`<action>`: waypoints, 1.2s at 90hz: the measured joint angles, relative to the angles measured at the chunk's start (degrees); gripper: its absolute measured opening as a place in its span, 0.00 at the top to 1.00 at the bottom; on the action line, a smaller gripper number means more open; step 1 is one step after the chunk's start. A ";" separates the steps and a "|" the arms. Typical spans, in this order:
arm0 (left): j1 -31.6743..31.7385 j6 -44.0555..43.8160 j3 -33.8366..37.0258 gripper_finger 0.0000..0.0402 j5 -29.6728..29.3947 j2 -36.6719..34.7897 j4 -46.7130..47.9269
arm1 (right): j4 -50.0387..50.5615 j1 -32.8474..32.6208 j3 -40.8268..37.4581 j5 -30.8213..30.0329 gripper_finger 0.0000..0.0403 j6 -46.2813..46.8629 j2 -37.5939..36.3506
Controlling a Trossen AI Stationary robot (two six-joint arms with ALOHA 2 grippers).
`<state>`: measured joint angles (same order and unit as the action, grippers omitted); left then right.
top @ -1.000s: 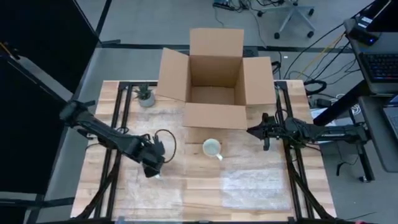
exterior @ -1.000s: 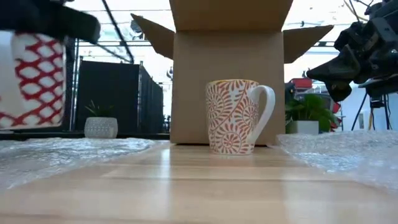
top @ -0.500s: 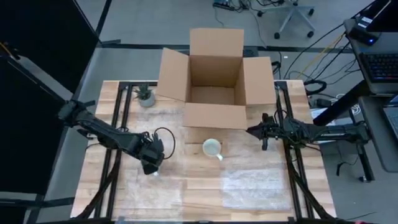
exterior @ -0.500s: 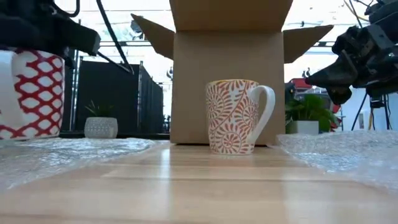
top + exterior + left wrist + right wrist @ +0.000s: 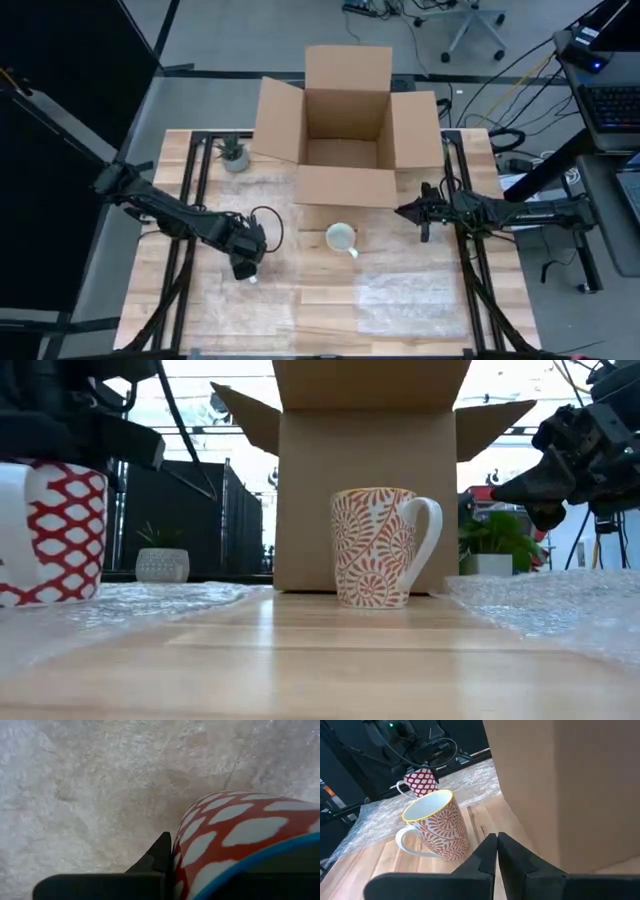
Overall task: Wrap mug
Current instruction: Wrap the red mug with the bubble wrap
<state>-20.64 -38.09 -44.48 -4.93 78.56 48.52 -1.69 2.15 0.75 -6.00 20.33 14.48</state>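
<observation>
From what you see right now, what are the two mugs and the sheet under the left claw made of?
Both the red-lattice mug, gripped by the left claw, and the swirl mug look like glazed ceramic: smooth, slightly shiny, printed patterns. The sheet appears to be clear plastic bubble wrap, wrinkled and pale.

Glossy mugs (image 5: 375, 547); matt cardboard box (image 5: 346, 125); wood table (image 5: 330, 282).

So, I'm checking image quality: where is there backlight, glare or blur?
Low view: bright background behind the cardboard box; wood table reflects the swirl-patterned mug. Left wrist view: red lattice mug close and soft. High view: even light.
</observation>
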 joint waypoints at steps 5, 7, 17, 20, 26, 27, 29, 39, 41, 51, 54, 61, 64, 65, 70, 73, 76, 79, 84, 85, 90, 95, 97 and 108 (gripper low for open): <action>0.00 -0.01 0.01 0.98 0.00 0.00 -0.68 | 0.02 0.02 0.00 0.00 1.00 -0.01 0.00; 0.00 -0.02 0.01 0.98 0.00 0.00 -0.77 | 0.02 0.02 0.00 0.00 1.00 -0.01 0.00; 0.00 -0.11 0.01 0.97 0.10 0.00 -0.71 | 0.02 0.00 0.00 0.02 1.00 -0.01 0.00; 0.00 -0.15 0.01 0.97 0.20 0.00 -0.70 | 0.00 0.02 0.00 0.02 1.00 -0.01 0.00; 0.00 -0.12 0.01 0.95 0.23 0.02 -0.70 | 0.01 0.00 0.00 0.03 1.00 -0.01 0.00; 0.00 -0.11 0.01 0.94 0.22 0.02 -0.70 | 0.00 0.01 0.00 0.03 1.00 0.00 0.00; 0.00 -0.11 0.01 0.94 0.24 0.05 -0.70 | 0.02 0.00 0.00 0.03 1.00 -0.01 0.00; 0.00 -0.11 0.01 0.90 0.22 0.07 -0.64 | 0.02 0.01 0.00 0.02 1.00 -0.01 0.00; 0.00 -0.11 0.01 0.89 0.22 0.07 -0.64 | 0.01 0.01 0.00 0.03 1.00 -0.01 0.00; 0.00 -0.17 0.01 0.84 0.22 0.07 -0.59 | 0.01 0.00 0.00 0.04 1.00 -0.01 0.00; 0.00 -0.17 -0.04 0.81 0.22 0.07 -0.48 | 0.01 0.00 0.00 0.04 1.00 -0.01 0.00; 0.00 -0.08 -0.87 0.76 0.26 0.07 0.60 | 0.00 0.00 0.00 0.04 1.00 -0.01 0.00; 0.00 0.02 -1.38 0.74 0.28 0.07 0.72 | 0.01 0.01 0.00 0.06 1.00 -0.01 0.00; 0.00 0.11 -1.56 0.73 0.28 0.07 0.73 | 0.01 0.02 0.00 0.07 1.00 -0.01 0.00; 0.00 1.13 -2.43 0.69 0.41 0.07 1.02 | 0.02 0.00 0.00 0.07 1.00 -0.01 0.00; 0.00 1.37 -3.01 0.67 0.44 0.07 1.68 | 0.00 0.01 0.00 0.06 1.00 -0.01 0.00; 0.00 1.42 -3.54 0.65 0.45 0.07 2.40 | 0.00 0.00 0.00 0.06 1.00 -0.01 0.00; 0.00 1.43 -4.21 0.63 0.46 0.07 3.30 | 0.02 0.02 0.00 0.05 1.00 -0.01 0.00; 0.00 1.57 -5.65 0.61 0.49 0.07 5.36 | 0.01 0.01 0.00 0.04 1.00 -0.33 0.00; 0.00 1.57 -5.98 0.60 0.50 0.07 5.90 | 0.00 0.00 0.00 0.04 1.00 -0.51 0.00; 0.00 1.53 -7.73 0.59 0.55 0.07 8.98 | -0.02 0.00 0.00 0.04 1.00 -1.43 0.00; 0.00 1.40 -9.77 0.59 0.60 0.07 12.38 | -0.23 0.01 0.00 -0.12 1.00 -1.62 0.00; 0.00 1.38 -10.70 0.59 0.61 0.03 13.57 | -0.41 0.00 0.00 -0.34 0.99 -1.68 0.00; -0.11 1.36 -15.62 0.58 0.17 -1.25 18.97 | -0.62 0.02 0.36 -2.87 0.93 -2.13 -0.01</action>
<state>-20.75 -36.73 -60.10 -4.76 77.31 67.48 -2.31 2.17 1.11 -8.87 18.19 14.47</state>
